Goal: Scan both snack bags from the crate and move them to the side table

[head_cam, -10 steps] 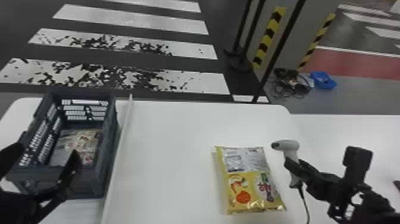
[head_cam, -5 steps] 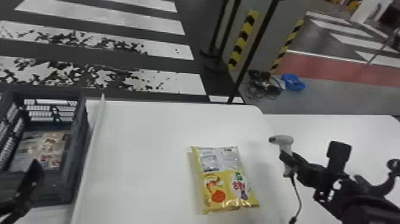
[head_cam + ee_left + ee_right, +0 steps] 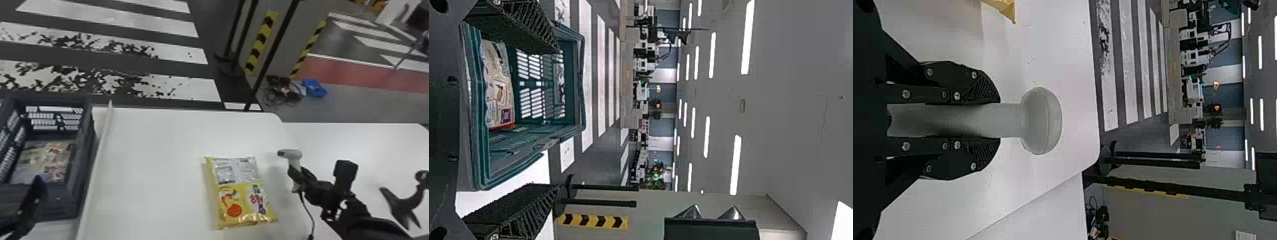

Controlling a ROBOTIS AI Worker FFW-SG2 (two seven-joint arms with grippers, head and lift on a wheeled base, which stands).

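Black left end effector [image 3: 32, 201], near left, before the crate [image 3: 83, 150], fingers apart. Yellow snack bag [image 3: 239, 194], lying flat on the white desk [image 3: 153, 153], right of centre. Right end effector [image 3: 298, 175], just right of that bag, both fingers closed about the handle of one pale scanner [image 3: 291, 154], held upright. Pale printed bag [image 3: 48, 159], inside the crate, left. Striped floor [image 3: 182, 86], far. Blue item [image 3: 314, 88], on the floor, far right.
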